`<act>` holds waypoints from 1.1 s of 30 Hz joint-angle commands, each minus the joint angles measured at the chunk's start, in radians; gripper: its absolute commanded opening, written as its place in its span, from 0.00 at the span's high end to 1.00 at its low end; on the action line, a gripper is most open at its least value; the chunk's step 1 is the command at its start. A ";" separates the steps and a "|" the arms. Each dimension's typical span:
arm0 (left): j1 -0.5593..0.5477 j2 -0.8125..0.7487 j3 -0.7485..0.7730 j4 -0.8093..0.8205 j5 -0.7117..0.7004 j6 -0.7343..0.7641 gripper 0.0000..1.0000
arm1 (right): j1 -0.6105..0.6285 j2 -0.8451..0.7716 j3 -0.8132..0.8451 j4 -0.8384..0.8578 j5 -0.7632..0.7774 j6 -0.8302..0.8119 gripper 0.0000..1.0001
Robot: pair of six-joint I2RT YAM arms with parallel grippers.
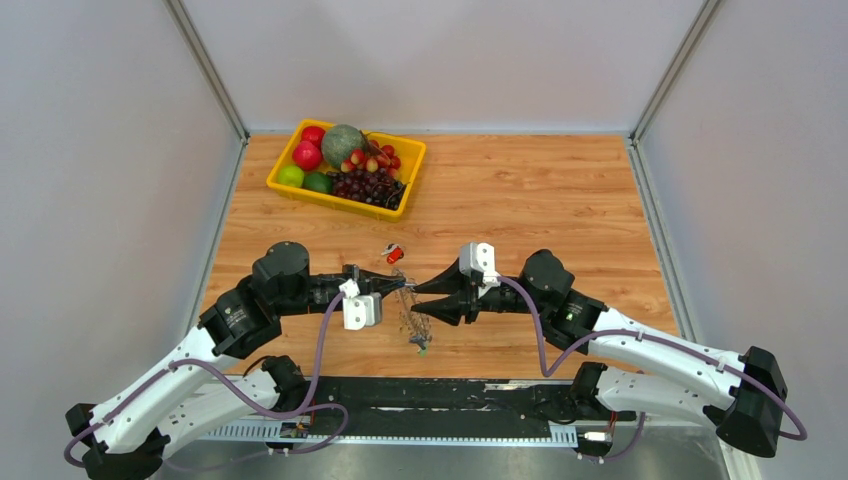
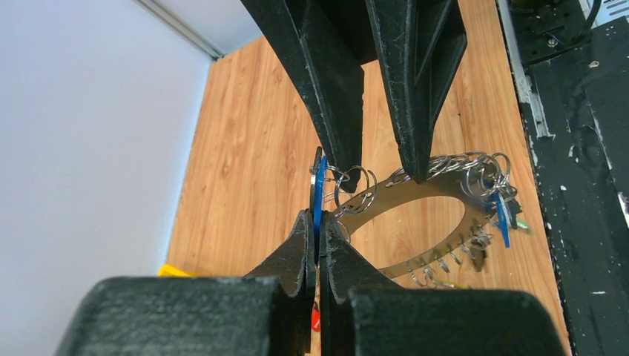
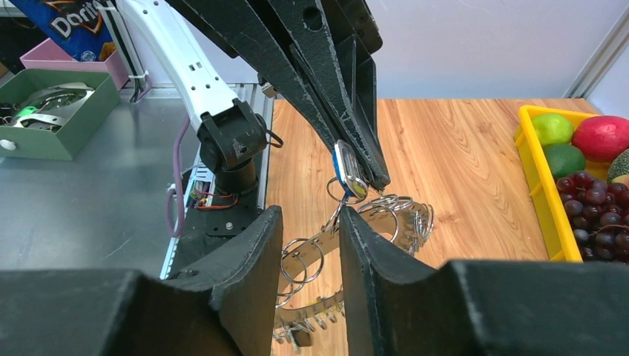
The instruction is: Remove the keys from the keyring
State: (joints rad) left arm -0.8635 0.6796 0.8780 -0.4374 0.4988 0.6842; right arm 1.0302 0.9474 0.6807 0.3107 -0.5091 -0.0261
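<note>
We are viewing the left pincer clenching a blue key; the right pincer, released, straddling the keyring; a red key and a fruit tray lying beyond.

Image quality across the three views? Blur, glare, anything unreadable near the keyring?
Top view: even light, soft shadows, but the keyring is tiny, details unreadable. Left wrist view: the left fingers are dark and slightly soft up close; the blue key and ring links sharp. Right wrist view: the right fingers blur the foreground, bright glint on the key's metal, yellow tray clear.
</note>
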 commanded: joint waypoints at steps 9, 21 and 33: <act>-0.003 -0.018 0.002 0.055 0.025 0.000 1.00 | 0.003 -0.002 0.059 0.027 -0.060 0.043 0.64; -0.003 -0.031 -0.001 0.070 0.058 -0.006 1.00 | 0.001 0.008 0.061 0.053 -0.021 0.066 0.78; -0.003 -0.053 -0.017 0.080 0.060 -0.018 1.00 | -0.005 0.048 0.078 0.070 0.049 0.106 0.75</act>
State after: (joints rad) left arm -0.8635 0.6468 0.8616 -0.4343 0.5266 0.6823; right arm 1.0298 0.9848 0.7063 0.3298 -0.5011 0.0517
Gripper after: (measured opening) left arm 0.008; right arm 0.256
